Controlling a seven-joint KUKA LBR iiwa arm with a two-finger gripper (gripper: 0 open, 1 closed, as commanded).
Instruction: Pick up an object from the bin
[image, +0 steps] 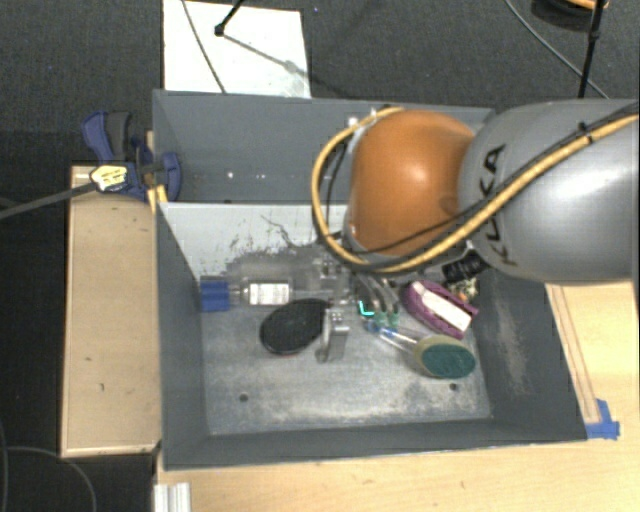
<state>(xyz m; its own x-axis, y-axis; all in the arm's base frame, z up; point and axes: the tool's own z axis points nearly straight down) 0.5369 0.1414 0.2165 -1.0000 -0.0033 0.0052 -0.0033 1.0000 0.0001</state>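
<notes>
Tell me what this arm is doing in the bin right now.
The KUKA arm reaches into the grey bin from the right. Its gripper is down near the floor, right beside a black oval disc, and nothing shows it holding anything yet. A clear bottle with a blue cap lies just left of it, and a purple and white thing and a round green-topped thing lie to its right.
</notes>
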